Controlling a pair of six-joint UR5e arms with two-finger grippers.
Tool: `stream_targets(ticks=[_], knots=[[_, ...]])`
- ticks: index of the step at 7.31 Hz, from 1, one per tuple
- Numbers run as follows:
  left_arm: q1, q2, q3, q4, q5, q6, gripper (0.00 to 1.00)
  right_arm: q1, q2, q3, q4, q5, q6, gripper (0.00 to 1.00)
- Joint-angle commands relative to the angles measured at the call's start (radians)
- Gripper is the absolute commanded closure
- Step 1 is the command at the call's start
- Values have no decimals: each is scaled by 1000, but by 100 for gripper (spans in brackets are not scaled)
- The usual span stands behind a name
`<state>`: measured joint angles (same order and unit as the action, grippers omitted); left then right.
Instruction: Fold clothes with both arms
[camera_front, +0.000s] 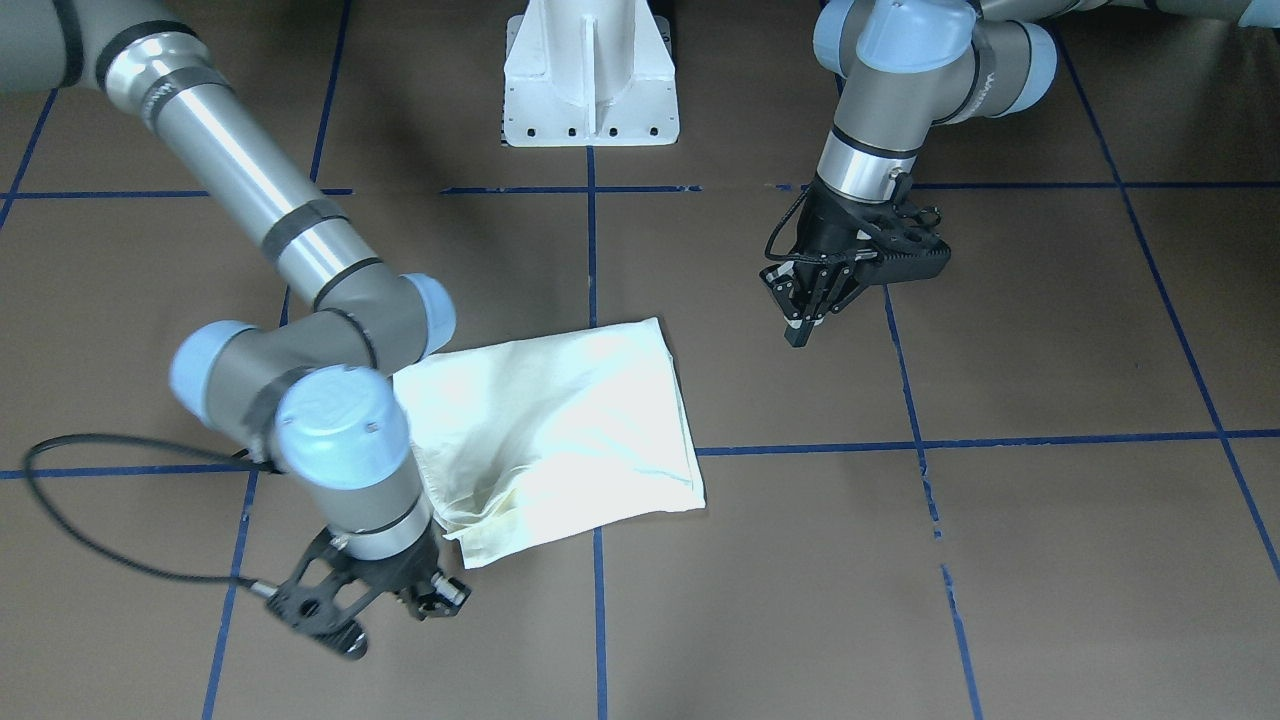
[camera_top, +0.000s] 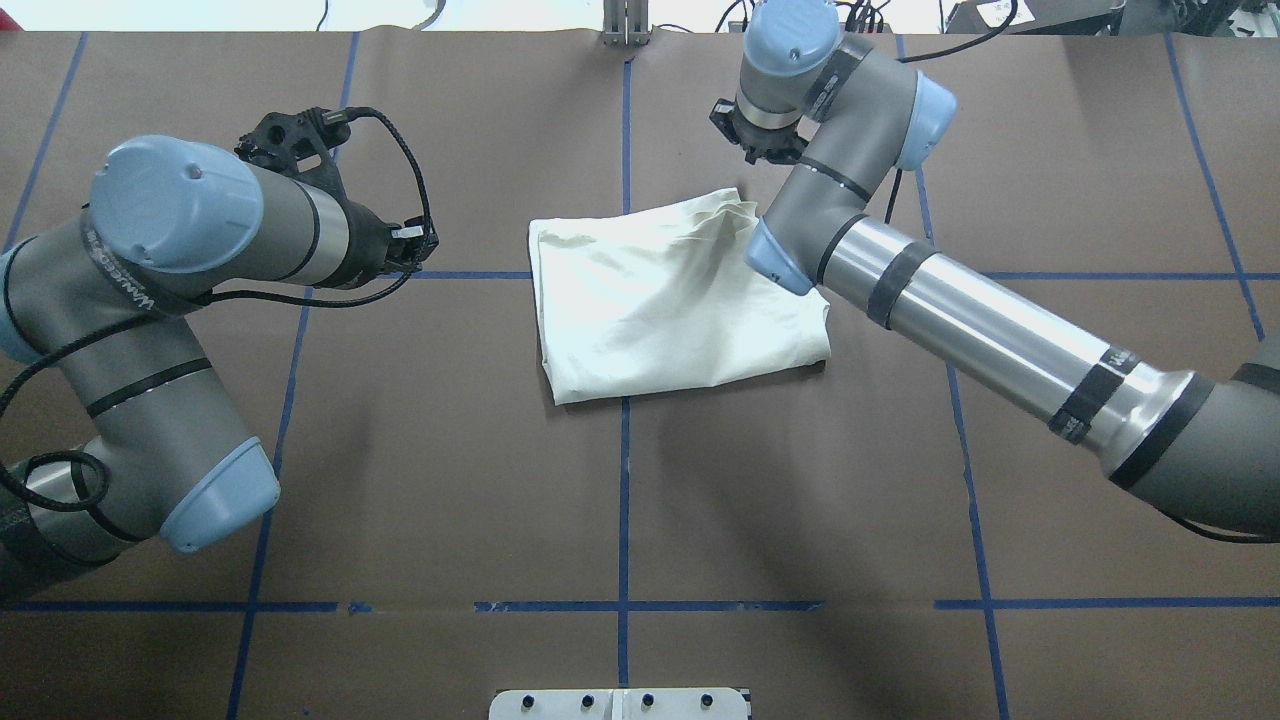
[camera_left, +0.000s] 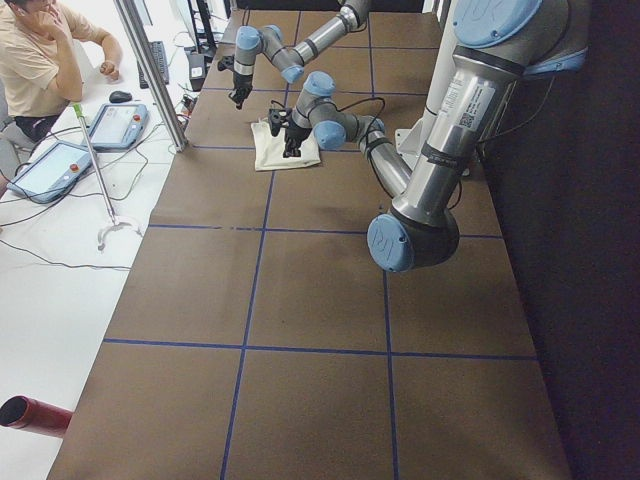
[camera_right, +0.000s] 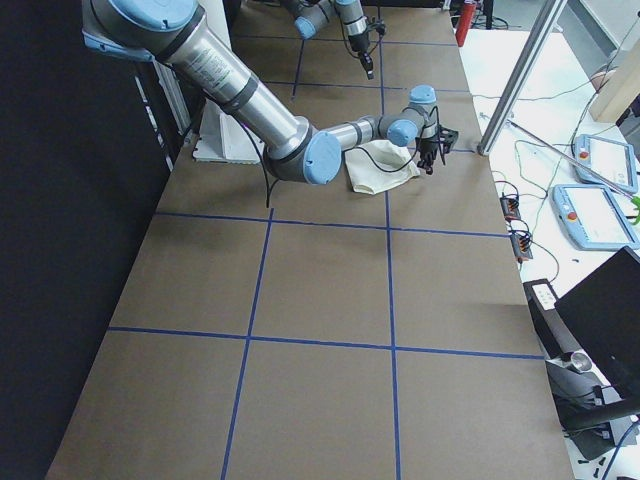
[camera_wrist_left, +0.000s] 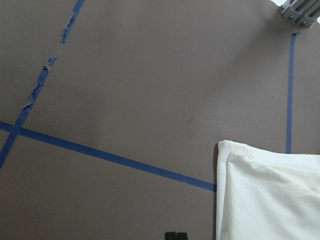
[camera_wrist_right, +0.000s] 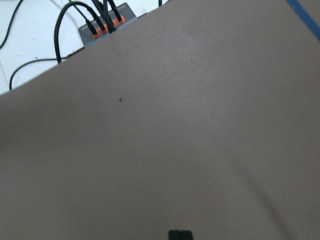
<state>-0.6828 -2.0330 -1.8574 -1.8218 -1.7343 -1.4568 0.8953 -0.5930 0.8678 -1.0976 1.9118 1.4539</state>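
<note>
On the brown paper-covered table (camera_front: 1050, 560) marked with a grid of blue tape lines (camera_front: 960, 441):

Item 1. Cream-white cotton shirt (camera_front: 560, 420), folded to a rough rectangle, plain side up, no print showing. It lies flat near the table's middle, across a crossing of tape lines. The corner nearest the right arm is rumpled and slightly raised.

Item 2. Right grey metal jointed arm (camera_top: 1000, 325) with light blue joint caps. It reaches over the shirt, its wrist joints covering one edge in the overhead view. The black two-finger right gripper (camera_top: 760, 142) points down just beyond the rumpled corner, on the operators' side. In its wrist view the pads sit pressed together with nothing between them, over bare table.

Item 3. Left grey metal jointed arm (camera_front: 900, 80), same make. The black two-finger left gripper (camera_front: 803, 330) hangs above the table, well apart from the shirt, fingertips drawn together and empty. Its wrist view shows one shirt corner at lower right.

Item 4. White pedestal base (camera_front: 590, 90), at the robot's edge of the table.
</note>
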Motion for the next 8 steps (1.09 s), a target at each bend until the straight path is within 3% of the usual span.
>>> stream_targets(ticks=[1,2,5,6,8], knots=[[18,-141,154,-36,-2,-77,100,104,-153,221,-43,149,-84,100],[31,-221,252,-103,-4,-77,100,150,-260,337,-62,217,-155,100],[74,-451,586,-276,-5,-71,100,234,-427,482,-65,291,-217,100],[81,-510,687,-310,-5,-57,100,231,-438,488,-65,291,-225,100],[98,-513,773,-350,-4,-22,100,221,-438,481,-65,289,-225,100]])
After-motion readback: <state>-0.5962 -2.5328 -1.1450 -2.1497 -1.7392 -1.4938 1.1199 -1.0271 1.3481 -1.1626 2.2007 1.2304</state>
